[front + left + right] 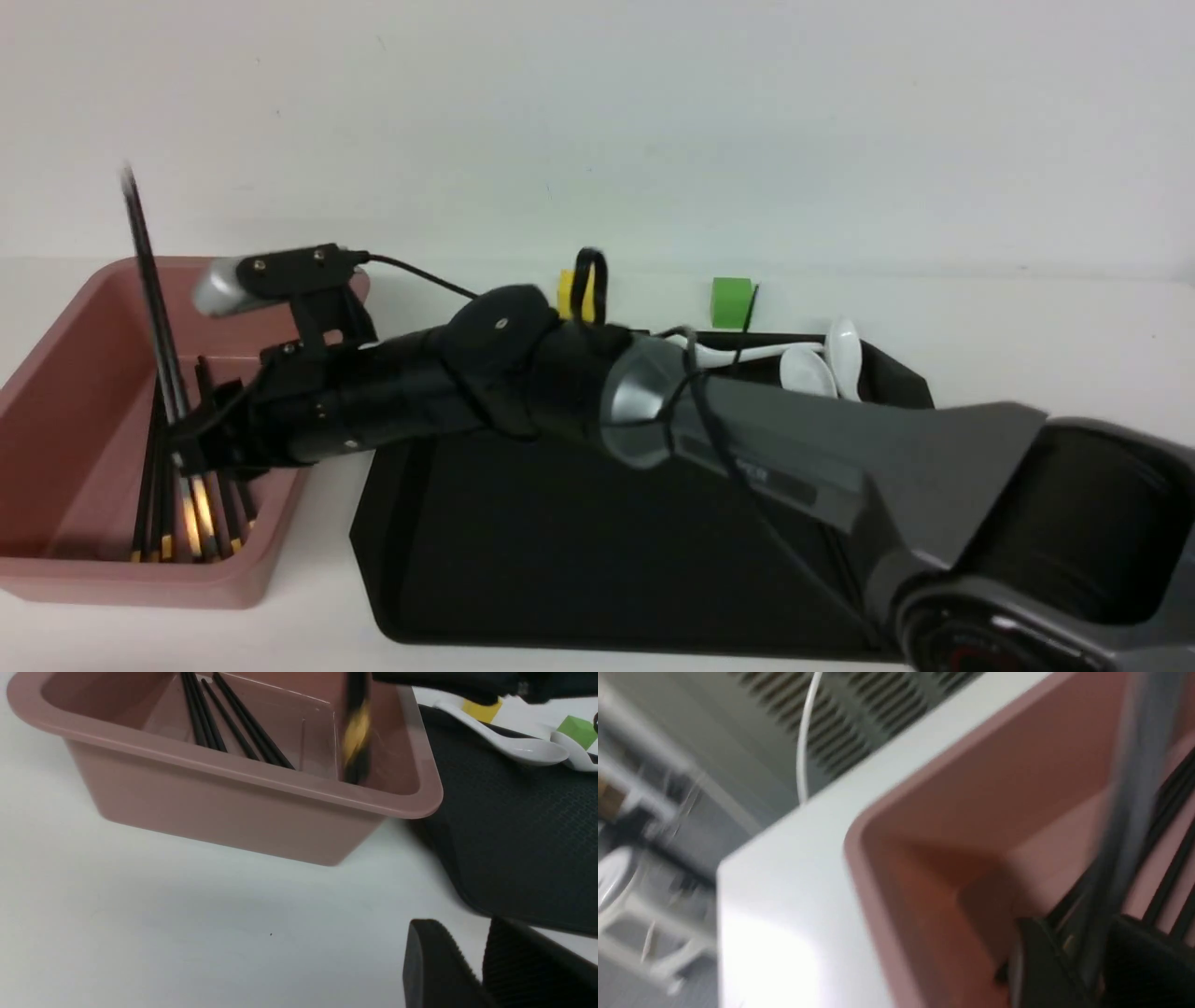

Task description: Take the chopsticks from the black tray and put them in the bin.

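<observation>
- right gripper [191, 446] is opening around long thin black chopsticks [154, 299], nearly upright, inside the deep dusty-pink plastic bin [65, 401].
- left gripper [460, 927]: cannot tell how wide.

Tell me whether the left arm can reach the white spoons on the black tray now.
Probably not cleanly. The right gripper is opening around chopsticks over the bin, so its arm lies across the black tray, between the left gripper and the spoons.
</observation>
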`<act>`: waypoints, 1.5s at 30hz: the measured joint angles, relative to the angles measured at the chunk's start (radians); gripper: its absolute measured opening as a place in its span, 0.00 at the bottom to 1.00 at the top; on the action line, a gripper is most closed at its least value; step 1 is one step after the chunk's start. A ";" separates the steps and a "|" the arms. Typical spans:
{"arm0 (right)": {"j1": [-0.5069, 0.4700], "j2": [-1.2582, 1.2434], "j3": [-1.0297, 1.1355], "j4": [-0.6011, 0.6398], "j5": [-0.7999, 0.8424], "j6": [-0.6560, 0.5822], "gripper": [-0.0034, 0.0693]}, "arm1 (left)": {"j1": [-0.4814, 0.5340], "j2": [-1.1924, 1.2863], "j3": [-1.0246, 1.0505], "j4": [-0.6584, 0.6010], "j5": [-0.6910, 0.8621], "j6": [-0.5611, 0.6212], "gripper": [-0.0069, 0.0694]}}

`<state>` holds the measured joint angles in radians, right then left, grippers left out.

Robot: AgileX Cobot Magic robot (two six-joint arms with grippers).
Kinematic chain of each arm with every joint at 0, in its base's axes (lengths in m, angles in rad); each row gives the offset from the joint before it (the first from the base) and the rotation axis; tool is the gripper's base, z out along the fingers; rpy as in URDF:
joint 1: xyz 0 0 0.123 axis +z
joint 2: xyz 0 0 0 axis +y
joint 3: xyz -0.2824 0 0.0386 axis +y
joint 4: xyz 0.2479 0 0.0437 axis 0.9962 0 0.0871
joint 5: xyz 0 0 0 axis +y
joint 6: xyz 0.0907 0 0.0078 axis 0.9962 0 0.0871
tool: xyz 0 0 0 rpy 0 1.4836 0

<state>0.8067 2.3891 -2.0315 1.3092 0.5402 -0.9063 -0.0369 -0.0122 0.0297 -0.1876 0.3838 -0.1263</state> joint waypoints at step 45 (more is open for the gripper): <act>-0.401 -1.675 0.881 -1.370 0.512 1.005 0.05 | 0.000 0.000 0.000 0.000 0.000 0.000 0.40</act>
<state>0.4054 0.7137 -1.1503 -0.0610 1.0526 0.0986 -0.0369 -0.0122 0.0297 -0.1876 0.3838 -0.1263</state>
